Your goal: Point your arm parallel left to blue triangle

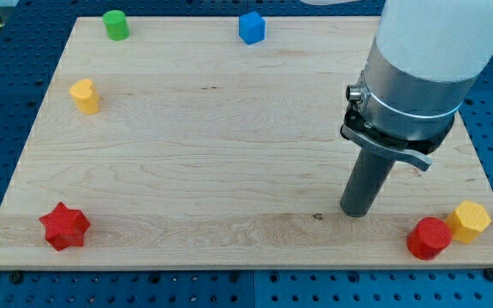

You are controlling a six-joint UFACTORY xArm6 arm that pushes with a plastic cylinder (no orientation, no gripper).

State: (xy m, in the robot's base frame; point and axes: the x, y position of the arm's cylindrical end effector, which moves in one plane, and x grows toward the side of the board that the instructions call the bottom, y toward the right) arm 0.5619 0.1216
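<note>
The blue block [252,27], the only blue one in view, sits at the view's top, right of centre, on the wooden board [229,145]; its shape looks blocky and I cannot tell it is a triangle. My tip [355,211] rests on the board at the lower right, far below and to the right of the blue block. The wide grey arm body rises above the rod and hides the board's upper right part.
A green cylinder [115,25] stands at the top left. A yellow block [85,96] is at the left. A red star [64,226] lies at the bottom left. A red block [428,238] and a yellow block [470,221] touch at the bottom right, just right of my tip.
</note>
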